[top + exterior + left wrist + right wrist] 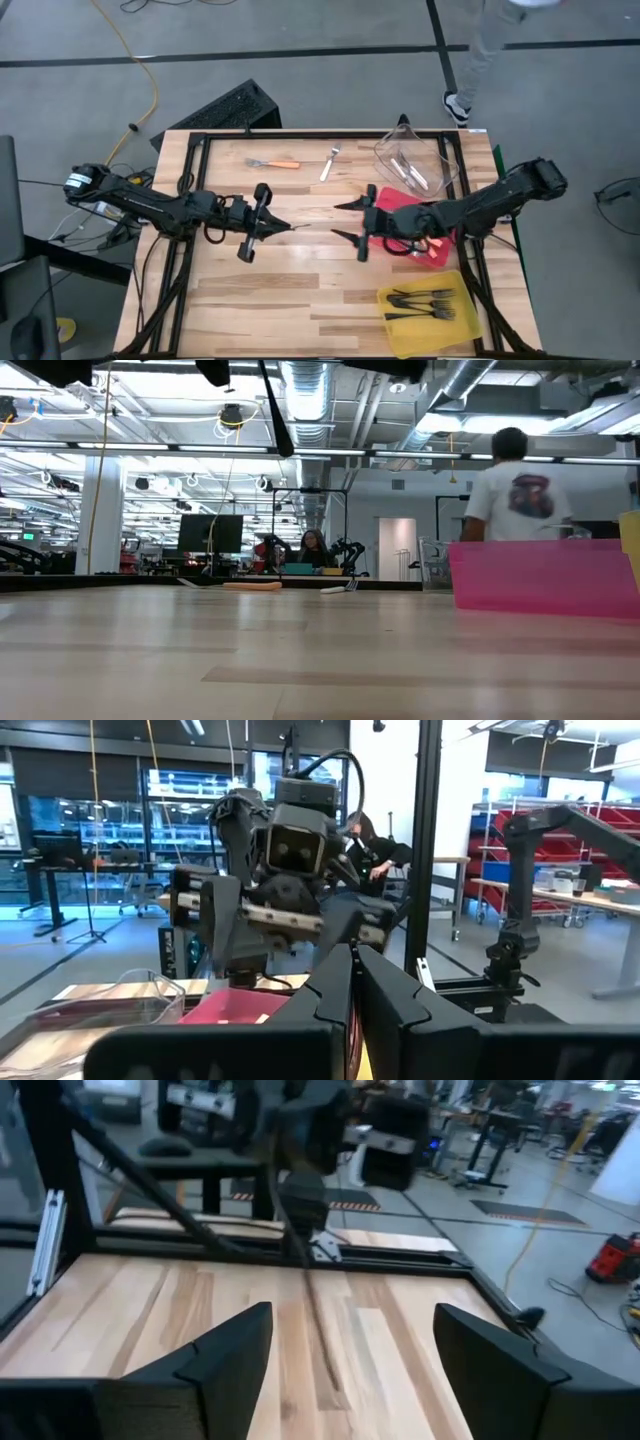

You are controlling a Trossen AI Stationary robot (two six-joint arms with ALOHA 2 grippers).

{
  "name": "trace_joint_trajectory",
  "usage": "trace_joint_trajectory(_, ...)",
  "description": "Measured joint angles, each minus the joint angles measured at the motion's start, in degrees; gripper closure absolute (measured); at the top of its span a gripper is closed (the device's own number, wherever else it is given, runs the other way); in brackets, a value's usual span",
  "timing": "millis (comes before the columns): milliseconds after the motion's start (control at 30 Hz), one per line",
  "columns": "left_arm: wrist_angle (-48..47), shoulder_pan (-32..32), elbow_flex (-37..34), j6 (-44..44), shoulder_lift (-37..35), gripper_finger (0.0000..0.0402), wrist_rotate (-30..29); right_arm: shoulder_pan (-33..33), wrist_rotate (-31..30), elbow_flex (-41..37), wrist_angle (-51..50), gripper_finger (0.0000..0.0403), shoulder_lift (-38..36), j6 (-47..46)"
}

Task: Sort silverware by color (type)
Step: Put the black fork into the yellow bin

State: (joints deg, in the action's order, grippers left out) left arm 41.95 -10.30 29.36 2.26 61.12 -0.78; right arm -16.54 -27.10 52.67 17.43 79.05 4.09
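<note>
My left gripper [272, 226] hovers over the middle of the table, shut on a thin black fork [293, 226] that hangs down. My right gripper [342, 221] faces it, open, with one finger on each side of the fork's line and a short gap from the fork. The right wrist view shows the fork [312, 1300] running between the open fingers' line, farther off. An orange-handled fork [275, 163] and a silver fork [330, 163] lie flat on the table near its far edge. My left gripper pinches one end of the black fork [283, 226] between its two fingers; which end, I cannot tell. The fingers lie about level, coming from the table's left. The fork is lifted clear of the table and hangs steeply down from my left gripper.
A clear bin [440, 165] with pale forks stands at the far right. A red bin [432, 250] lies under my right arm. A yellow bin [470, 320] with black forks sits at the near right. A person [515, 485] stands beyond the far right corner.
</note>
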Motion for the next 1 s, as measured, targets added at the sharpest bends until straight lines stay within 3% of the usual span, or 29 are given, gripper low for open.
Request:
trace_joint_trajectory(433,-0.15,0.13,0.0,-0.19,0.0,0.0401,-0.04,5.52,13.29,18.44,-3.37,0.0099,18.12,4.11)
trace_joint_trajectory(700,-0.28,0.11,0.02,-0.96,0.02,0.0401,-0.2,5.74,13.98,26.67,-8.87,0.0105,23.67,5.79)
trace_joint_trajectory(867,-1.11,0.11,0.02,-0.94,0.02,0.0401,-0.79,4.76,13.66,27.69,-8.42,0.0151,24.13,9.46)
trace_joint_trajectory(1000,-1.48,0.11,0.02,-0.87,0.02,0.0401,-1.24,4.05,13.34,27.69,-8.52,0.0236,24.15,10.07)
